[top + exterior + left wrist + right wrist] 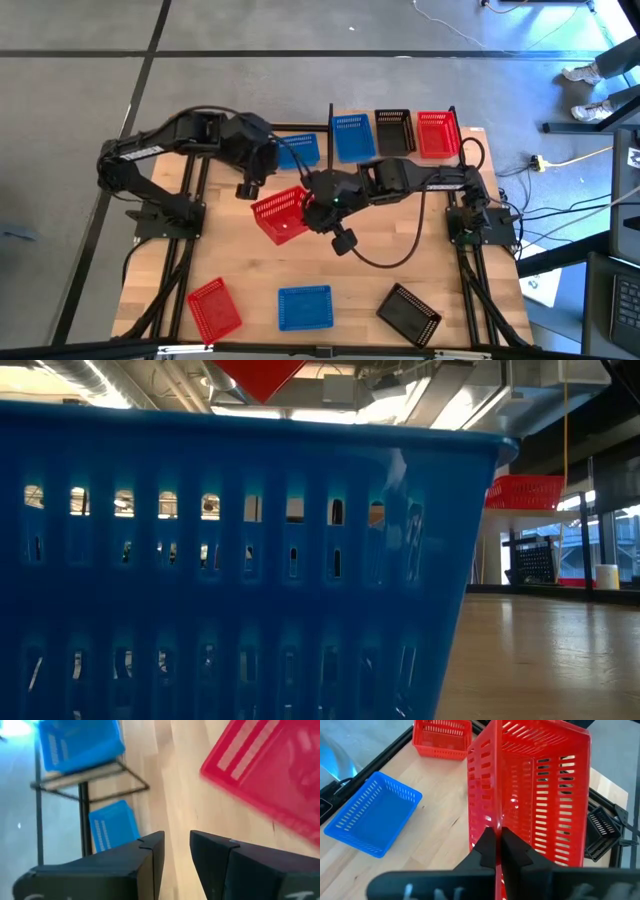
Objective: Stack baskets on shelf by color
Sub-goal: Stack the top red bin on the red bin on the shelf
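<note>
My right gripper (pixel 315 205) is shut on a red basket (pixel 280 215), held above the middle of the table. My left gripper (pixel 177 837) hovers open just left of and beyond it (pixel 250 185), with nothing between its fingers. The shelf (pixel 462 150) at the far edge carries a blue basket (pixel 350 137), a black one (pixel 393 132) and a red one (pixel 437 133), side by side. Another blue basket (pixel 300 150) lies left of the shelf. A red (pixel 213 308), a blue (pixel 304 307) and a black basket (pixel 408 313) lie along the near edge. My right gripper pinches the rim of one mesh wall (pixel 492 822) of the red basket between its two fingers. The fingers slant down from the table's right side. The basket hangs tilted below them, open side turned sideways, clear of the table.
The near blue basket (pixel 230 560) fills most of the low view. Bare wood (pixel 400 255) lies between the held basket and the near row. A cable (pixel 395 260) loops over the table under the right arm. A person's shoes (pixel 590 75) show beyond the far right corner.
</note>
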`<state>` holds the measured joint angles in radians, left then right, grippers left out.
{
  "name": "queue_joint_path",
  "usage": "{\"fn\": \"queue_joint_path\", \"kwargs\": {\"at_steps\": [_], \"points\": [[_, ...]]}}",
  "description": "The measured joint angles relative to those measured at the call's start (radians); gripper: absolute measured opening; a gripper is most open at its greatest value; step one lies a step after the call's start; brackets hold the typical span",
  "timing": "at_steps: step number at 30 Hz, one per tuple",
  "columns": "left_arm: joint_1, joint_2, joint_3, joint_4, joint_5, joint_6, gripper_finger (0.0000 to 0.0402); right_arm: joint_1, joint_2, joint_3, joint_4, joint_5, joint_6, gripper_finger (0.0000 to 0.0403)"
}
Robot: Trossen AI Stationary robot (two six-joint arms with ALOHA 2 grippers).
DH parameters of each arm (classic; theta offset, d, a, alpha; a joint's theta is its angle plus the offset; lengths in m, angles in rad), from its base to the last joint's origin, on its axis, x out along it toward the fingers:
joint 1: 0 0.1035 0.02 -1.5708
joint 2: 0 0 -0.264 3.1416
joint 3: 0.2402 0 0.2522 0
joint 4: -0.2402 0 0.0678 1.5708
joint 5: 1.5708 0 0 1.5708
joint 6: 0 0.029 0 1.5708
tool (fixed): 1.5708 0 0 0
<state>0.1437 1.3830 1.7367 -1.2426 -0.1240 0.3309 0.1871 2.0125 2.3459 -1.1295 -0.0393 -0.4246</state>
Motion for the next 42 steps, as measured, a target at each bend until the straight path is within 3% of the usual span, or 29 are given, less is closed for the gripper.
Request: {"fn": "queue_joint_path", "kwargs": {"at_steps": [9, 17, 30, 42], "points": [[0.061, 0.001, -0.001, -0.050, 0.016, 0.007, 0.0085, 0.005, 0.000, 0.002, 0.013, 0.000, 0.001, 0.0000], [0.081, 0.034, -0.001, -0.078, 0.229, 0.009, 0.0085, 0.015, 0.000, 0.002, 0.006, -0.012, -0.004, 0.0000], [0.091, 0.140, -0.001, -0.118, 0.265, 0.017, 0.0085, 0.025, -0.001, 0.009, -0.001, -0.011, -0.003, 0.0000], [0.036, 0.079, 0.001, -0.137, 0.285, 0.011, 0.0085, 0.013, -0.002, 0.010, -0.028, -0.008, 0.046, 0.0000]]}}
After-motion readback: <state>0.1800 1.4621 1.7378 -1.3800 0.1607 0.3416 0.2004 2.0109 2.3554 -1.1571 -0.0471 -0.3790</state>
